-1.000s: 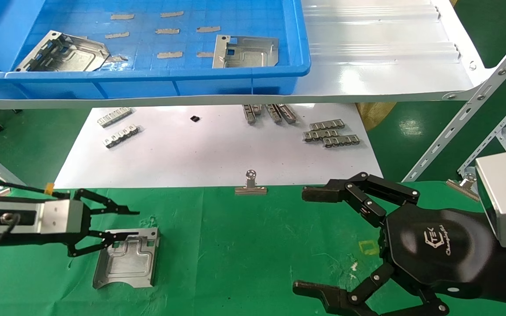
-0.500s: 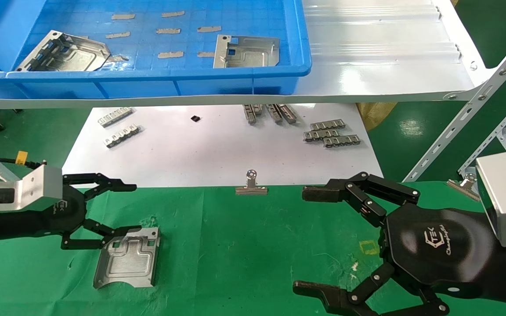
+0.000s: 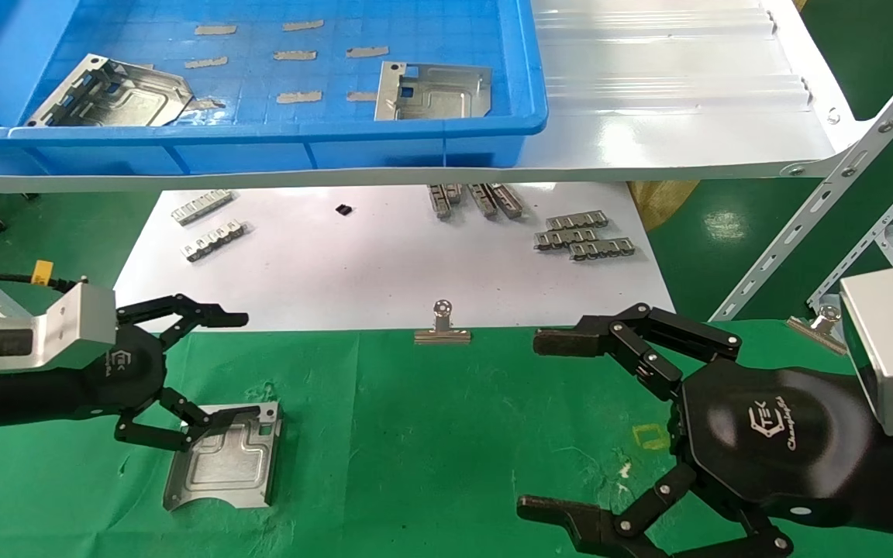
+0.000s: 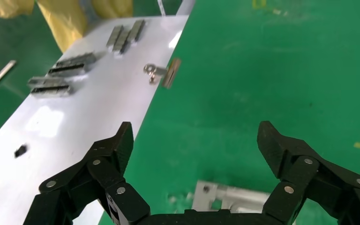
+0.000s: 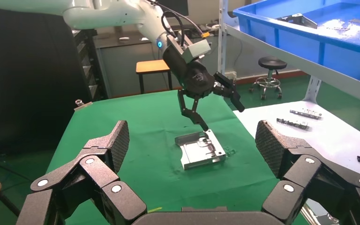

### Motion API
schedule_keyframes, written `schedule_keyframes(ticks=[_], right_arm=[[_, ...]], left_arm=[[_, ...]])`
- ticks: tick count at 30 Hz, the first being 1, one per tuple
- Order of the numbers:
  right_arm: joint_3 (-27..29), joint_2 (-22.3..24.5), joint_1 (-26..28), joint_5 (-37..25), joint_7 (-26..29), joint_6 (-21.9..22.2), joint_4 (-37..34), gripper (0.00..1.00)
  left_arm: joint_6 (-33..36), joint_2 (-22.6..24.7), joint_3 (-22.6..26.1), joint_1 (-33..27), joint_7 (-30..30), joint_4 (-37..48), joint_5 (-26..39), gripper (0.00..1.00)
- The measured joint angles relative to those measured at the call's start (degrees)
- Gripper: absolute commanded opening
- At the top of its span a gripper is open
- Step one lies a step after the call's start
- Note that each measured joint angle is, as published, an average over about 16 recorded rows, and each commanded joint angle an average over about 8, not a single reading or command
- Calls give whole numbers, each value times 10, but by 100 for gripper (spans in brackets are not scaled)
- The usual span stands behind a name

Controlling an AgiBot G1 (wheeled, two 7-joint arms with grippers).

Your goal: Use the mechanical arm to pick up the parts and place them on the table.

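One silver part lies flat on the green cloth table at the left; it also shows in the left wrist view and the right wrist view. My left gripper is open and empty, just above the part's far edge, with its lower finger over that edge; its wrist view shows the jaws spread wide. Two more parts lie in the blue tray on the shelf. My right gripper hangs open and empty over the cloth at the right.
A white sheet behind the cloth holds several grey ridged strips. A binder clip sits at the cloth's far edge. The white shelf overhangs the sheet. Perforated metal bars slant at the right.
My left gripper has rolled upright and moved up and back from the part toward the white sheet, opening wide. The part stays on the cloth. The right arm has not moved.
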Motion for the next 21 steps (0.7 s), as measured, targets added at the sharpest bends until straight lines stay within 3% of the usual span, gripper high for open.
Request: schedule_keyframes(ticks=[21], right_arm=[[0, 0, 0, 0, 0, 0, 0, 100]], left_arm=[[-22, -36, -113, 116, -152, -209, -62, 100]])
